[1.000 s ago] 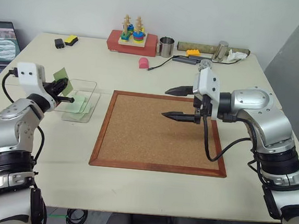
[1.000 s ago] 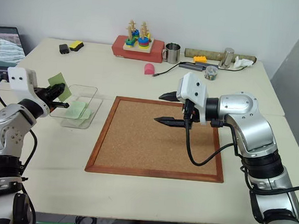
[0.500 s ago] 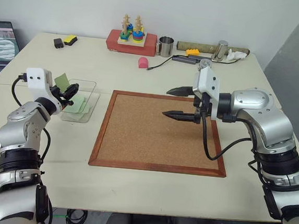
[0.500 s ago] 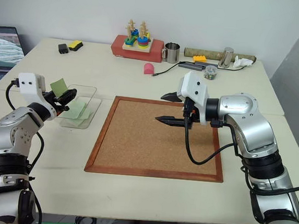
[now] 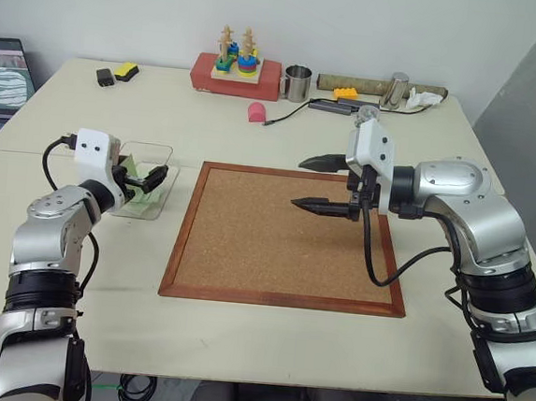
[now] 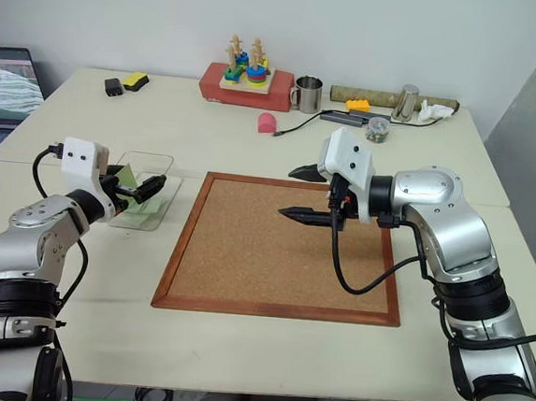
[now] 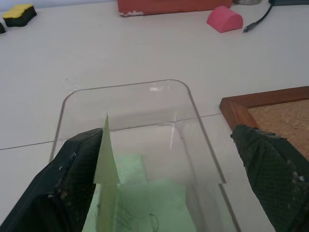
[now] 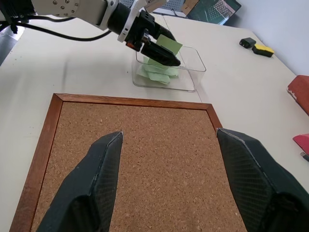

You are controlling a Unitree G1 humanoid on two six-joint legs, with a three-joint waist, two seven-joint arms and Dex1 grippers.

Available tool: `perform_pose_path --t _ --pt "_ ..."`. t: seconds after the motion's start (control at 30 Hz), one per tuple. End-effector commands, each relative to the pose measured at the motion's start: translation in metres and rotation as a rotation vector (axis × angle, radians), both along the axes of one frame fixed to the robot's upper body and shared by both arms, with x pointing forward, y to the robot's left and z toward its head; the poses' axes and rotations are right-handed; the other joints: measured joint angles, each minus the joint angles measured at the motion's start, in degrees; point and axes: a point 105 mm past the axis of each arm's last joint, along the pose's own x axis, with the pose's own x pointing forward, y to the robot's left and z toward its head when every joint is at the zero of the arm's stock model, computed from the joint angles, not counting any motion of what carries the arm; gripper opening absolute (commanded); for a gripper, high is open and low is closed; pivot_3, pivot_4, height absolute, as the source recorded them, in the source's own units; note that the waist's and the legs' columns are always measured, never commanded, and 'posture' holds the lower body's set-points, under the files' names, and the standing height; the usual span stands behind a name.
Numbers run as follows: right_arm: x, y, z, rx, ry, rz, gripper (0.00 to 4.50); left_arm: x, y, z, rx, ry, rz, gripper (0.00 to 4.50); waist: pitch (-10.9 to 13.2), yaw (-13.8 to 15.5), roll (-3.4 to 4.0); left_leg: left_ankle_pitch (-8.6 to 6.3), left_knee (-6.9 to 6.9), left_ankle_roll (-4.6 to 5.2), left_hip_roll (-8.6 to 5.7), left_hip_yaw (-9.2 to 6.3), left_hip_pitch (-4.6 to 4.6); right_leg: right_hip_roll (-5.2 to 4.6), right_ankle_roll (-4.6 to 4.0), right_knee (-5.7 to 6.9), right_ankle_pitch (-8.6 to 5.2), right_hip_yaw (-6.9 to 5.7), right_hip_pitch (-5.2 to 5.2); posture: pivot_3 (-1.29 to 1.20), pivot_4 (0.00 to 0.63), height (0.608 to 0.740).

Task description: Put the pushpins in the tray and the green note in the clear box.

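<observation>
My left gripper point(image 7: 164, 159) hangs over the clear box point(image 5: 144, 192), fingers spread wide; a green note point(image 7: 107, 179) stands on edge against one finger point(image 7: 67, 183), with other green slips lying flat in the box beneath it; I cannot tell whether the note is loose or clinging; my right gripper point(image 5: 321, 184) hovers above the cork board point(image 5: 288, 238) on the surface point(image 5: 237, 339), fingers apart and holding nothing.
</observation>
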Motion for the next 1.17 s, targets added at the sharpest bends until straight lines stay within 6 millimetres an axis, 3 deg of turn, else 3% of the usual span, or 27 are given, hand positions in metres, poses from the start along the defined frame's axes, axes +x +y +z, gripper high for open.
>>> perform_pose_path --t 0.03,0.23,0.3,0.47,0.63,0.9,1.17 --pt "-0.001 -0.003 0.015 0.03 -0.061 -0.005 3.23 0.0 -0.004 0.022 0.034 -0.077 -0.024 4.46 0.0 0.0 0.0 0.0 0.0 0.0 0.0 0.0 0.0 0.0 0.0 0.0 0.0 0.0 0.0 0.0 0.15 0.74" --pt "0.0 -0.007 0.016 0.037 -0.06 -0.018 3.23 -0.007 -0.003 0.043 0.085 -0.157 -0.041 4.46 0.0 0.0 0.0 0.0 0.0 0.0 0.0 0.0 0.0 0.0 0.0 0.0 0.0 0.0 0.0 0.0 0.15 0.74" --pt "-0.001 -0.015 0.015 0.034 -0.052 -0.031 3.23 -0.02 -0.012 0.058 0.128 -0.179 -0.124 4.46 0.0 0.0 0.0 0.0 0.0 0.0 0.0 0.0 -0.01 0.0 0.0 0.0 0.0 0.01 0.0 0.0 0.15 0.74" --pt "-0.005 -0.039 0.012 0.011 -0.036 -0.067 3.23 -0.051 -0.016 0.067 0.271 -0.101 -0.284 4.46 0.0 0.0 -0.01 0.0 -0.03 0.0 0.01 0.04 -0.1 -0.02 0.0 -0.04 0.0 0.04 -0.1 0.0 0.15 0.74" --pt "-0.01 -0.074 0.002 -0.066 -0.044 -0.125 3.23 -0.082 -0.004 0.065 0.339 0.031 -0.4 4.46 0.0 -0.1 0.0 -0.01 -0.03 0.01 0.02 0.05 -0.07 0.0 -0.03 -0.02 -0.03 0.02 -0.09 0.0 0.15 0.74" --pt "-0.036 -0.144 -0.026 -0.261 0.015 -0.213 3.23 -0.111 0.023 0.06 0.405 0.17 -0.431 4.46 0.1 0.1 0.04 -0.02 -0.03 0.02 0.02 0.12 -0.07 0.01 -0.05 -0.05 -0.06 0.04 -0.08 0.0 0.15 0.74" --pt "-0.041 -0.161 -0.029 -0.266 0.04 -0.264 3.23 -0.118 0.036 0.054 0.384 0.19 -0.413 4.46 0.1 -0.4 0.05 -0.01 -0.03 0.02 0.09 0.2 0.09 0.08 -0.09 0.01 -0.11 0.11 -0.04 0.0 0.15 0.74"
